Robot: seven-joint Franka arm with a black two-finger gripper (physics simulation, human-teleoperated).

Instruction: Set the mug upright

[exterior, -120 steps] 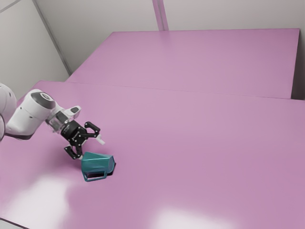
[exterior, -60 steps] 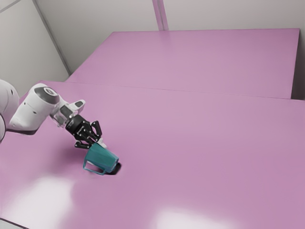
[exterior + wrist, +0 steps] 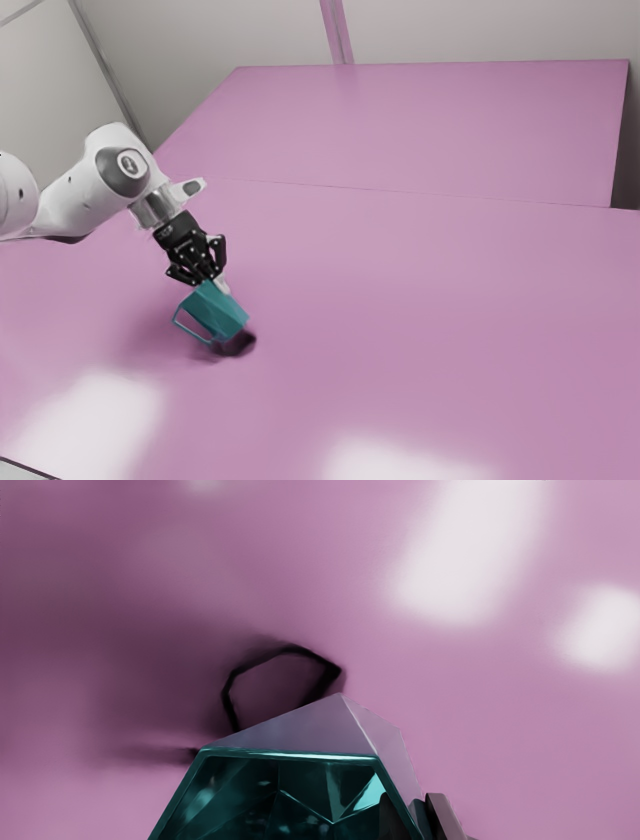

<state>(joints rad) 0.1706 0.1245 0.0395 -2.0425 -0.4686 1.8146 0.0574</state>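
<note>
Above the table (image 3: 450, 300) — a teal, faceted mug (image 3: 217, 311), aslant — its wall tight in the gripper (image 3: 211, 280).

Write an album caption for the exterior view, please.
A black robot gripper holds a tilted teal mug by its rim at a pink table.

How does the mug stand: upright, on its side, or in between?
In between: in the exterior view the mug slants, its mouth up at the fingers and its base angled down toward the table.
</note>
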